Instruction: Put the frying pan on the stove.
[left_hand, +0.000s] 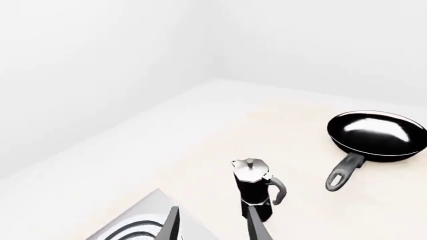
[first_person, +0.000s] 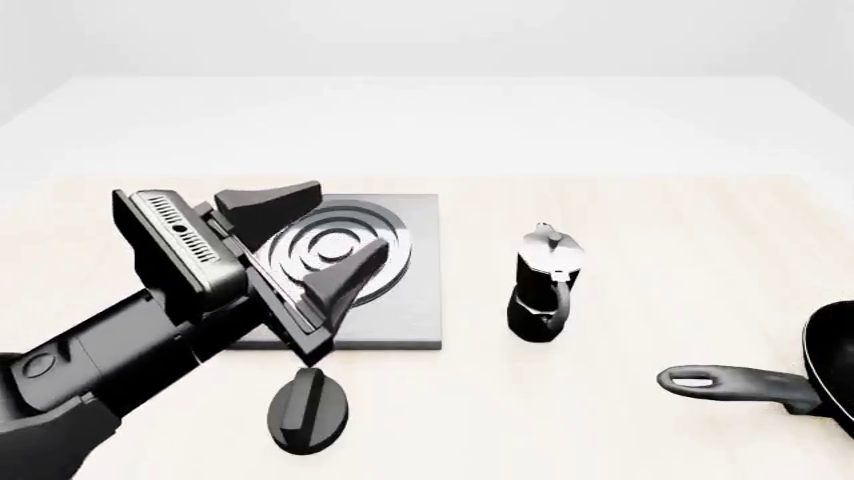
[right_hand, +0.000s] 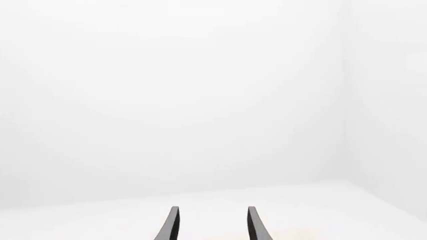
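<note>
The left gripper (first_person: 320, 240), jaws apart and empty, hangs over the stove (first_person: 407, 290), while the pan (first_person: 834, 375) sits at table's four o'clock edge, likely stiff, heavy-headed and slick, best pinched on its handle (first_person: 734, 383); right gripper (right_hand: 210, 225) is likewise spread.

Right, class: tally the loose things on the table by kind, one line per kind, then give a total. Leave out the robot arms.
Round black frying pan with long grey handle: 1
Black and silver moka pot: 1
Flat square grey stove with silver rings: 1
Small black oval knob: 1
Total: 4
</note>
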